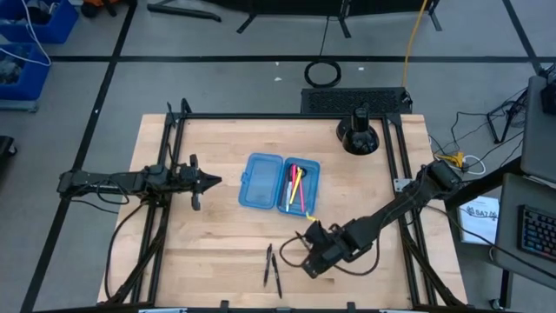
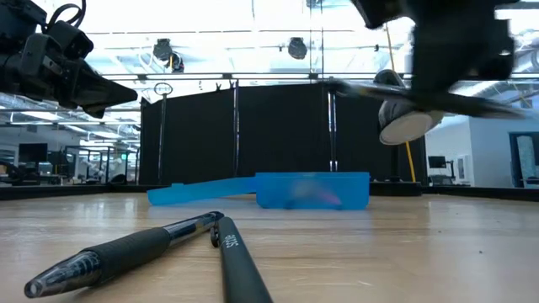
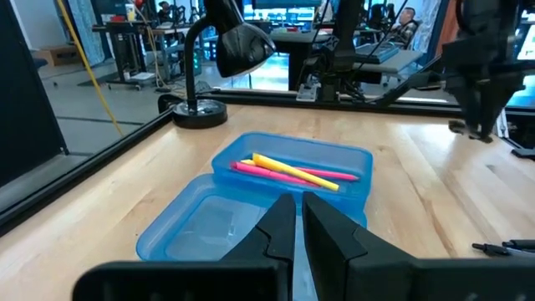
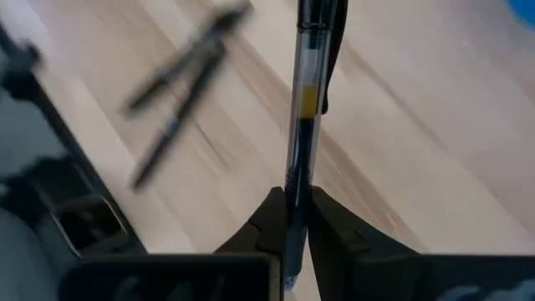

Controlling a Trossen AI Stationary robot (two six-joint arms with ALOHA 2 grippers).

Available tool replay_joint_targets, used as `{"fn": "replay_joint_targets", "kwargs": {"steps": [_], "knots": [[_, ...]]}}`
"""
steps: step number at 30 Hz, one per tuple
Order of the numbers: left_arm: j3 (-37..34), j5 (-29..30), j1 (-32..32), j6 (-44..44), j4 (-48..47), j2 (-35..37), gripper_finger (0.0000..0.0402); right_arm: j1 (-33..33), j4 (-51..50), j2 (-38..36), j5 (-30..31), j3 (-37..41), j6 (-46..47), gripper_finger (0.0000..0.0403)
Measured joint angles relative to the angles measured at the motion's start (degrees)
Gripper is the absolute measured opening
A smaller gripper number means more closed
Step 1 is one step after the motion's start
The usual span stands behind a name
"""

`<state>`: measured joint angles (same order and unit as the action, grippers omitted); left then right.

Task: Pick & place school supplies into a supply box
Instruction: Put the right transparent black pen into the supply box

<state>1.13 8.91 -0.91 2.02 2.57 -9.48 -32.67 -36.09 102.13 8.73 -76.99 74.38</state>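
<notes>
Near the wooden table's [image 1: 217,261] front edge: right gripper [image 1: 310,233] clamped on a clear-barrelled black pen [image 4: 303,109], lifted above two black pens [image 1: 272,269]. Mid-table: open translucent blue plastic pencil case [image 1: 261,181] holding pink pens [image 3: 288,171] and yellow pencil [image 3: 294,172]. Beside its left-edge side: left gripper [image 1: 211,181], fingers together, empty.

The supply box [image 1: 262,182] is translucent blue. It holds pink pens [image 3: 284,172] and a yellow pencil [image 3: 294,171]. The worktop [image 1: 217,252] is pale wood.
</notes>
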Motion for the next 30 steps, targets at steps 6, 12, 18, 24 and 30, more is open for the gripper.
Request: {"fn": "replay_joint_targets", "kwargs": {"steps": [6, 12, 18, 24, 30], "knots": [[0.0, 0.0, -0.01, -0.35, 0.24, 0.01, 0.0031, 5.42, 6.67, -3.87, 5.0, -0.15, -1.98, 0.0021], [0.0, -0.25, 0.0, 1.21, 0.26, 0.0, 0.0031, 14.12, 4.77, -8.09, 4.61, -0.04, -5.2, 0.0021], [0.0, -0.35, -0.02, 2.89, 0.66, -0.02, 0.0031, 24.36, 2.61, -9.2, 1.49, -0.13, -6.75, 0.0021], [0.0, -0.42, -0.02, 3.04, -0.67, -0.02, 0.0031, 32.8, 1.23, -7.5, -4.81, 2.6, -7.56, 0.0021], [0.0, -0.44, -0.02, 3.02, -0.83, 0.01, 0.0031, 36.35, 7.12, -6.76, -11.99, 11.03, -2.22, 0.0021]]}}
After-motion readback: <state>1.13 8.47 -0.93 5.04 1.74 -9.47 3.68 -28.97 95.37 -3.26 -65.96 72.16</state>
